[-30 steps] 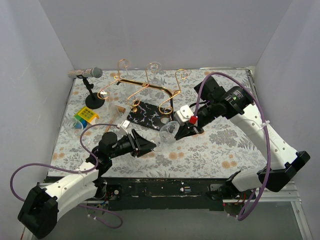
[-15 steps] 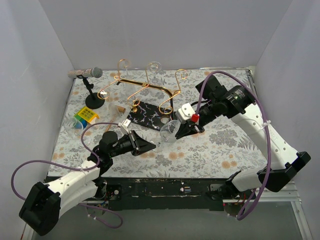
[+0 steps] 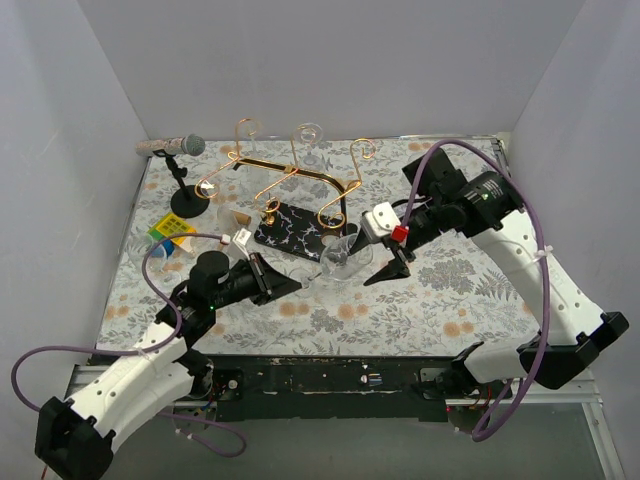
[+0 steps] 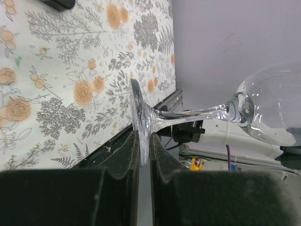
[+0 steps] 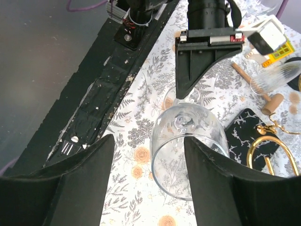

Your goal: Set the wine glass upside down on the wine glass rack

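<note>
We pinch the wine glass (image 4: 188, 113) by its foot in the left gripper (image 4: 143, 136), bowl sideways with one finger of the spread right gripper (image 5: 148, 139) in its mouth, probably so it can be flipped onto the rack (image 3: 290, 180) just beyond.

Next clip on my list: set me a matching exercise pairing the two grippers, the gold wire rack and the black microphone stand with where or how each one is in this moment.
Column one:
1. left gripper
2. right gripper
3. gold-coloured bent-wire wine glass rack
4. black microphone stand

Column two:
A. shut on the round foot of the clear wine glass
B. at the far left of the floral table
C. open, one finger inside the wine glass bowl and one outside it
D. stands on a black rectangular base veined in white

Pairs: 1-A, 2-C, 3-D, 4-B
</note>
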Robot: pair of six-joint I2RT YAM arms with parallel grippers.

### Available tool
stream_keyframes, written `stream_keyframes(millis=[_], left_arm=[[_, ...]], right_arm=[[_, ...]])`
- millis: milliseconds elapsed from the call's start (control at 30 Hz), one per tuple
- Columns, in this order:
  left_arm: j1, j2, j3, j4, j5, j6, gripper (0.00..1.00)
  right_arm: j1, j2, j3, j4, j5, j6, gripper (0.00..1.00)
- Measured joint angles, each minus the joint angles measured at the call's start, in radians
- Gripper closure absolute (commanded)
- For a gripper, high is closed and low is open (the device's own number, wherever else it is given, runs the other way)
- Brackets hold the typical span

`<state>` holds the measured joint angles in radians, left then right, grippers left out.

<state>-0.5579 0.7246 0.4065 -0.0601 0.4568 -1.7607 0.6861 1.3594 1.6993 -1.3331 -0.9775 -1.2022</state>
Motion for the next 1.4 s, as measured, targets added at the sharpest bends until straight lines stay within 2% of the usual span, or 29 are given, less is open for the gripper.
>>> stream_keyframes(millis=[200, 400, 800, 1067, 1400], left_arm=[[0.005, -0.028, 0.159, -0.265, -0.116, 0.138, 1.00], [0.006, 0.043, 0.357, -0.552, -0.271, 0.297, 1.00], [0.007, 0.143, 0.688, -0.911, -0.540, 0.584, 1.00], [0.007, 0.226, 0.888, -1.062, -0.714, 0.774, 1.00], [-0.029, 0.379, 1.028, -1.139, -0.883, 0.959, 1.00]], right_arm=[[-0.076, -0.033, 0.021, 0.002, -0.015, 0.003, 0.27], [-0.161, -0.079, 0.069, 0.008, -0.017, 0.021, 0.27], [-0.280, -0.101, 0.127, 0.016, 0.008, 0.050, 0.27], [-0.346, -0.076, 0.139, 0.027, -0.019, 0.071, 0.27], [-0.391, -0.068, 0.138, 0.047, -0.056, 0.077, 0.27]])
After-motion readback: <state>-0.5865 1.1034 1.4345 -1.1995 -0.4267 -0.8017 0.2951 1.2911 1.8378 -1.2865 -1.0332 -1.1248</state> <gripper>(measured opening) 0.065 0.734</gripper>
